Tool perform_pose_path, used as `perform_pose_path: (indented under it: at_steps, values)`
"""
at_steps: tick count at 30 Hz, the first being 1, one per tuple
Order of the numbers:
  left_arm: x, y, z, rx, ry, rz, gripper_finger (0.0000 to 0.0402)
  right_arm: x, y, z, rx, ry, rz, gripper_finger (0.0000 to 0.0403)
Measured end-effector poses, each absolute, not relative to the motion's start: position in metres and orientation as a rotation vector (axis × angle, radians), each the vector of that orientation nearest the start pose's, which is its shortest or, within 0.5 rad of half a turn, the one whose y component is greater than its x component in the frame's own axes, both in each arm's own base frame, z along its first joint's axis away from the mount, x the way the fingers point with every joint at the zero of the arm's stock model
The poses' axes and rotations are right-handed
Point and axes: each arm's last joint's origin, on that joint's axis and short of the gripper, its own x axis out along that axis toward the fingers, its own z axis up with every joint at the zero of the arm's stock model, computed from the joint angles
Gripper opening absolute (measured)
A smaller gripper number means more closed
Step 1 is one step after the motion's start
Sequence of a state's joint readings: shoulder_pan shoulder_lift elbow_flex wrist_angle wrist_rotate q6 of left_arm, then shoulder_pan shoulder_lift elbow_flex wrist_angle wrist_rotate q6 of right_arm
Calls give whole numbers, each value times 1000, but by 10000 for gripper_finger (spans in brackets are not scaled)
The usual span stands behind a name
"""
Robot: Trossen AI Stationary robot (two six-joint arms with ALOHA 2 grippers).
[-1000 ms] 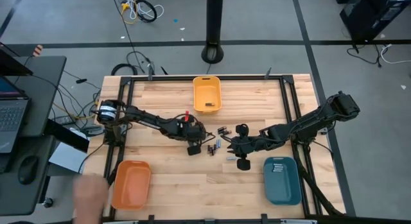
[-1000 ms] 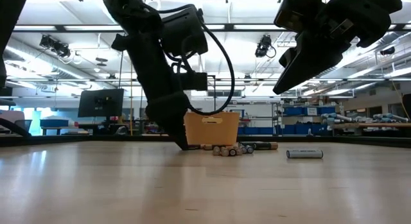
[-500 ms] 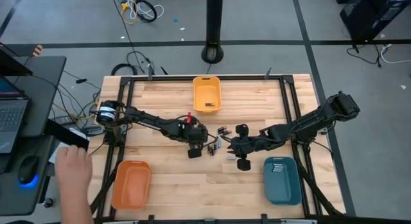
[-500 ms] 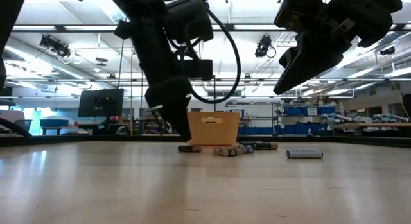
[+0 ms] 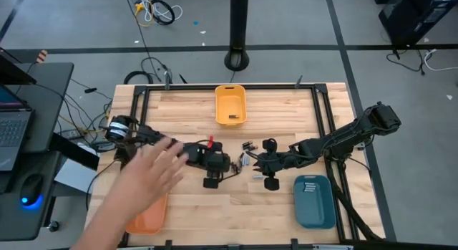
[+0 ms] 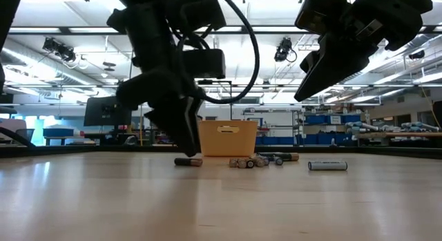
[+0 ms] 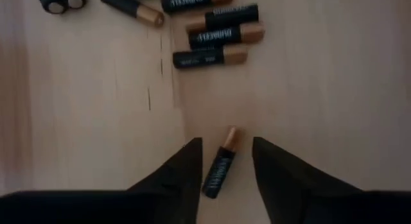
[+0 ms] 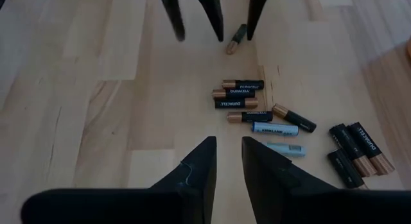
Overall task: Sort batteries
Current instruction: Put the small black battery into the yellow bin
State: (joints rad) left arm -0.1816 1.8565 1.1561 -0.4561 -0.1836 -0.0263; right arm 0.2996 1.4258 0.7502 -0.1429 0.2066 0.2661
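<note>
Mid-sort, and I read this as the pick step on one stray cell. My left gripper is down at the table with its fingers apart, straddling a single black-and-copper battery that lies flat on the wood between the tips; no contact that I can see, so it isn't gripped. Just ahead of that gripper sits the main cluster of batteries, black-copper ones side by side, with two more seen end-on off to one side. My right gripper hangs above the table over its side of the same pile, fingers a narrow gap apart, nothing between them. From there I also see two pale silvery-blue cells among the dark ones. Next move, as I judge it: close on the stray cell, lift, carry it to a bin. Which one I can't say: there's a yellow bin, a teal bin and an orange bin, and what's inside them is too small to sort out. Problem: a person's arm reaches across the table in the high view and covers part of my left arm and part of the orange bin, so I'd hold until it's clear. The low view shows the stray cell on the table under the left gripper, fingertips hard to separate.
</note>
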Motion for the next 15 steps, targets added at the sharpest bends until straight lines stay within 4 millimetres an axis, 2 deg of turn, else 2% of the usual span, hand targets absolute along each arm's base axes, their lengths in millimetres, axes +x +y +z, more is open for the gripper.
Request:
perform_pose_path:
  at_steps: [5,9,15]
  values:
    - [349,-55,154,179,1206,15,178,266,76,189,49,787,-17,87]
    - [349,-54,152,149,1222,-19,181,266,76,189,49,788,-17,85]
    - [349,-54,138,128,1236,-85,181,267,76,189,51,784,-16,87]
